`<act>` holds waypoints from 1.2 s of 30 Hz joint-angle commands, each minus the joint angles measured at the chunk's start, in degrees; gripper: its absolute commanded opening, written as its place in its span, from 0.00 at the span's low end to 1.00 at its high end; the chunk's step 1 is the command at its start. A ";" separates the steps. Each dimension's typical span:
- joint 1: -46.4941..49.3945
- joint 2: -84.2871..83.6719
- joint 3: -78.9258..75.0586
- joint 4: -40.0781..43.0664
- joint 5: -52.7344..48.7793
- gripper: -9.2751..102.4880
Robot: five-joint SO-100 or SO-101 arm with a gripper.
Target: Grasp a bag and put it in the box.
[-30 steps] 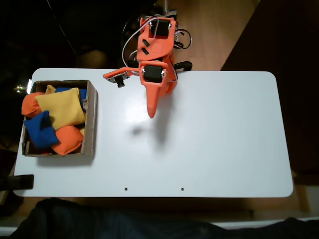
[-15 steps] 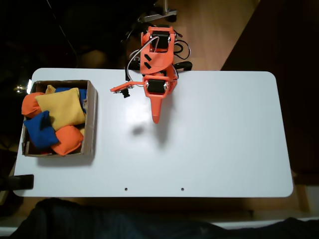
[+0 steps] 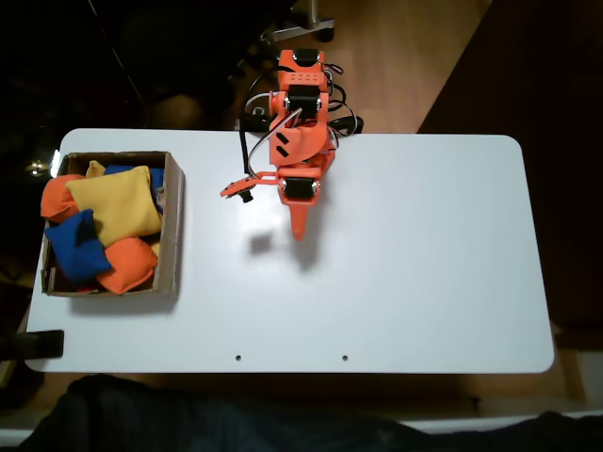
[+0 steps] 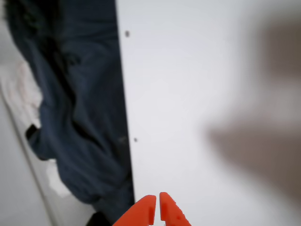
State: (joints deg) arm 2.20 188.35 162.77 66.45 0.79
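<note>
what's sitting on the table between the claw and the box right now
Nothing: in the fixed view, only bare white table lies between the claw and the box.

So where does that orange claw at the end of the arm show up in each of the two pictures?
Fixed view: the gripper sits top centre, pointing down over the white table.
Wrist view: its tips poke up from the bottom edge, nearly touching.
Shared landmark: the two small holes near the table's edge.
</note>
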 commanded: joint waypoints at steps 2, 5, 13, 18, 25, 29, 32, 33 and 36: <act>-0.53 0.53 1.49 -0.26 -0.26 0.08; -0.53 0.53 2.72 0.09 -0.35 0.08; -1.05 0.53 5.89 2.99 -0.44 0.08; -0.97 0.53 6.50 4.57 -0.44 0.08; -0.97 0.53 6.06 6.68 -0.44 0.08; -0.88 0.53 5.80 7.82 -0.44 0.08; -0.70 0.53 5.54 8.96 -0.53 0.08; -0.70 0.53 5.45 9.40 -0.53 0.08; -0.88 0.53 5.19 10.55 -0.70 0.08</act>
State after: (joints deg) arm 1.67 188.53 169.63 76.29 0.53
